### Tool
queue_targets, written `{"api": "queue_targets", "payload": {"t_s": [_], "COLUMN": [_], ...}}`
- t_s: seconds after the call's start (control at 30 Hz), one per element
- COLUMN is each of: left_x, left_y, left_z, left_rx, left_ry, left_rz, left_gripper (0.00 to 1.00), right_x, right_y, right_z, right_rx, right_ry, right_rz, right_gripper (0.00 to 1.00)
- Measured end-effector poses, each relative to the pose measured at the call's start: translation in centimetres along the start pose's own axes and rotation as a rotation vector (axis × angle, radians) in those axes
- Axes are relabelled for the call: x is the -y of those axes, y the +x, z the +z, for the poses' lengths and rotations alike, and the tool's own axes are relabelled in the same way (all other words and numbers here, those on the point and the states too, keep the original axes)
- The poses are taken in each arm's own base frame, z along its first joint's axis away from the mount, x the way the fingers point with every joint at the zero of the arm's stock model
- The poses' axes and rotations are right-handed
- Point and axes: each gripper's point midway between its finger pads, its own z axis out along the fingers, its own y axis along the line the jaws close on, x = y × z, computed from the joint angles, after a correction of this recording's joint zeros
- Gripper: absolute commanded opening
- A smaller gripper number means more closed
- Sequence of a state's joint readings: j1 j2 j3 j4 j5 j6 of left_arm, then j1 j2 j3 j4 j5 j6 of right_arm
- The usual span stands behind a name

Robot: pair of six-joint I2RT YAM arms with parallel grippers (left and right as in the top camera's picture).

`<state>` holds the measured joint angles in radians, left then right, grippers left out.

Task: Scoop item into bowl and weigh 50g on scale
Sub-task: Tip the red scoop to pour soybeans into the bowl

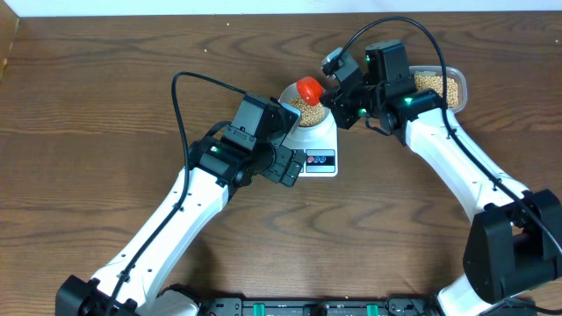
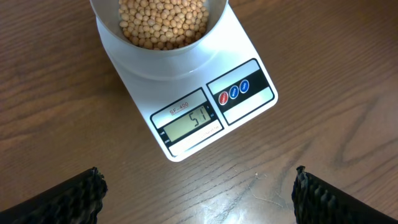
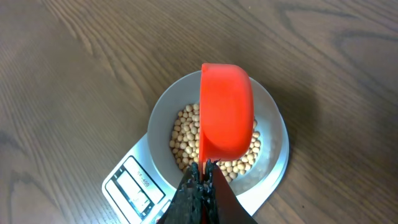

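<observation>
Black fingertips (image 2: 74,199) at the bottom of the left wrist view: what are they doing? (Student)

The left gripper (image 2: 199,199) is hovering with its jaws spread wide, holding nothing, just on the near side of the scale (image 2: 245,53). The display (image 2: 188,122) is facing it and appearing to show 51. (Instructor)

And beyond that? (Student)

The bowl (image 3: 273,134) is sitting on the scale's far half, carrying the beans (image 3: 183,140). Directly above it, the right gripper (image 3: 203,169) is pinching the handle of the orange scoop (image 3: 226,106), fully closed. The scoop is hanging tipped, with its long axis running straight away from the fingers across the bowl. Farthest off, the clear tub (image 1: 458,83) is lying partly under the right arm. (Instructor)

Which relation is governing the coming move? (Student)

Scoop straight over bowl. The right arm is nearer, so any trimming is probably falling to it. (Instructor)
</observation>
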<state>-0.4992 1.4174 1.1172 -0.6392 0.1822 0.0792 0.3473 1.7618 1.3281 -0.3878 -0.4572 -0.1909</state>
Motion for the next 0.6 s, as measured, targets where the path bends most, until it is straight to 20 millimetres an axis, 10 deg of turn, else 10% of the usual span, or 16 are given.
{"api": "queue_targets", "payload": {"t_s": [0.6], "left_x": [0.00], "left_y": [0.00], "left_z": [0.00], "left_rx": [0.000], "left_ry": [0.000], "left_rz": [0.000], "left_gripper": [0.98], "right_x": [-0.52], "right_y": [-0.13], "right_z": [-0.10], "right_rx": [0.009], "right_ry": [-0.040], "right_rz": [0.033], "right_gripper": [0.01]}}
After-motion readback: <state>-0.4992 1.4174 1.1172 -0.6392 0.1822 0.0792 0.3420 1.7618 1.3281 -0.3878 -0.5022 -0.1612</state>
